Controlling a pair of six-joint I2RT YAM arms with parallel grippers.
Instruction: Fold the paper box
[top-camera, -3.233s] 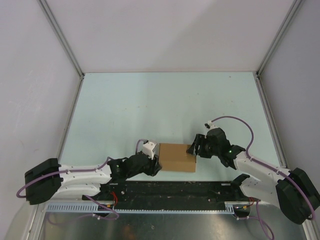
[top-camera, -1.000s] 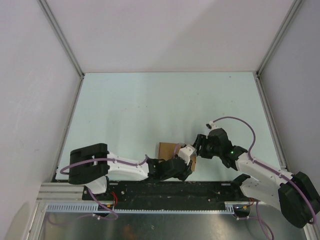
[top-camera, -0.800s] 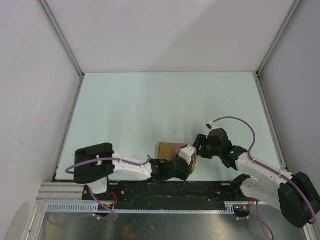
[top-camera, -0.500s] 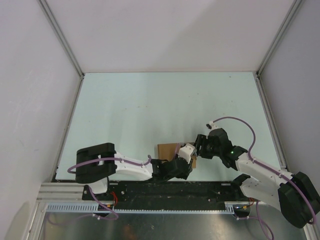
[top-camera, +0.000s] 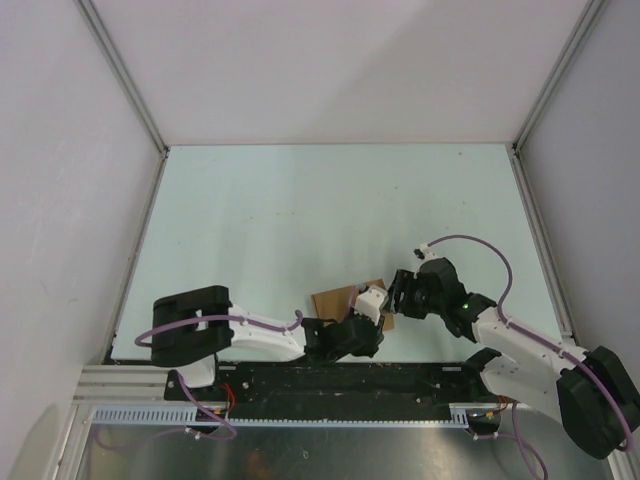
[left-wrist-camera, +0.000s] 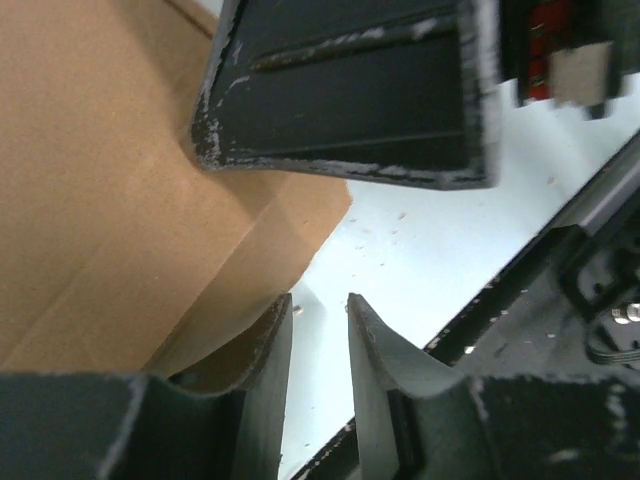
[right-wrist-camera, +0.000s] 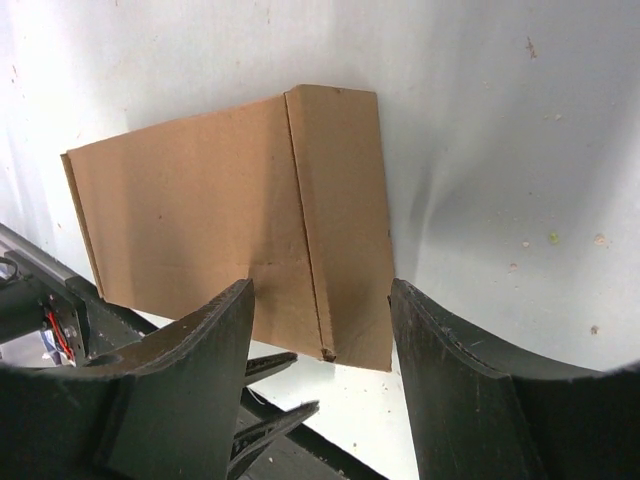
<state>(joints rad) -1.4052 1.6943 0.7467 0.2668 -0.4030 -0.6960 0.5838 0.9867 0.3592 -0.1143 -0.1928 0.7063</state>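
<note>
The paper box (top-camera: 335, 300) is a flattened piece of brown cardboard lying askew near the table's front edge. Both grippers are at its right end. My left gripper (top-camera: 375, 318) reaches in from the near side and is open by a narrow gap, through which only the table shows. A curled flap of the box (left-wrist-camera: 90, 200) rests against the outside of one left finger. My right gripper (top-camera: 395, 300) is open wide. Its fingers (right-wrist-camera: 200, 370) straddle the creased near corner of the box (right-wrist-camera: 200, 210) without clamping it. One right finger (left-wrist-camera: 340, 90) shows in the left wrist view.
A black rail (top-camera: 340, 380) runs along the near edge of the table, right behind both grippers. Grey walls and aluminium posts (top-camera: 125, 75) close in the pale table (top-camera: 330, 200). Purple cables (top-camera: 470, 240) loop over the arms.
Since three seconds ago my left arm has swung round from the box's left end to its near right corner. In the last half second the box has turned slightly; the right gripper stays put.
</note>
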